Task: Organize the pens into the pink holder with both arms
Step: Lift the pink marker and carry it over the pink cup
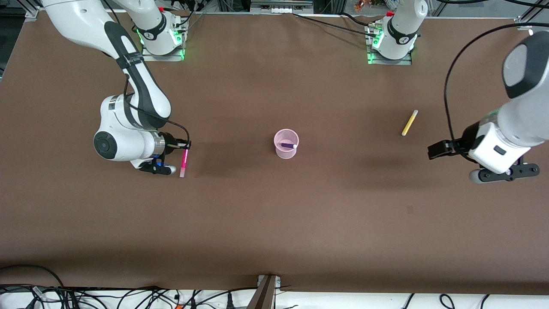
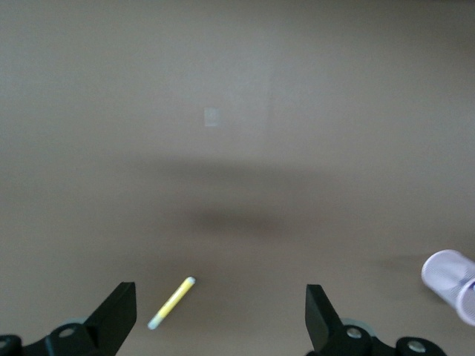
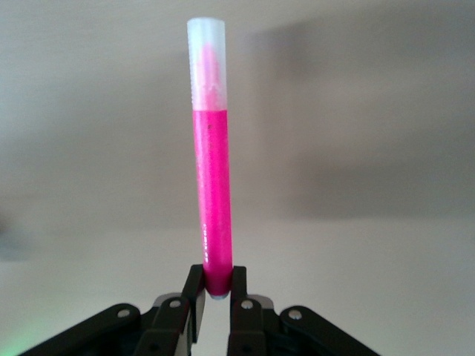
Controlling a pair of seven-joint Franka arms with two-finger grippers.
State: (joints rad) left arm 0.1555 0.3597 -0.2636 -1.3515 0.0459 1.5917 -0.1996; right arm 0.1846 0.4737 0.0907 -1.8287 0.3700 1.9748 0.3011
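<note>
The pink holder [image 1: 286, 143] stands upright mid-table with the dark purple pen [image 1: 288, 146] inside it. My right gripper [image 1: 185, 148] is shut on one end of the magenta-pink pen [image 1: 184, 162] and holds it over the table toward the right arm's end; in the right wrist view the pen [image 3: 211, 185] sticks out from the gripper [image 3: 215, 280], pale cap outward. The yellow pen [image 1: 409, 122] lies on the table toward the left arm's end. My left gripper [image 1: 435, 150] is open and empty over the table beside it; the left wrist view shows the gripper [image 2: 220, 315], pen [image 2: 171, 302] and holder [image 2: 449, 282]. No green pen shows.
The brown table [image 1: 274, 223] has the two arm bases [image 1: 161, 36] [image 1: 392, 40] along its edge farthest from the front camera. Cables [image 1: 128, 298] lie off the table's nearest edge.
</note>
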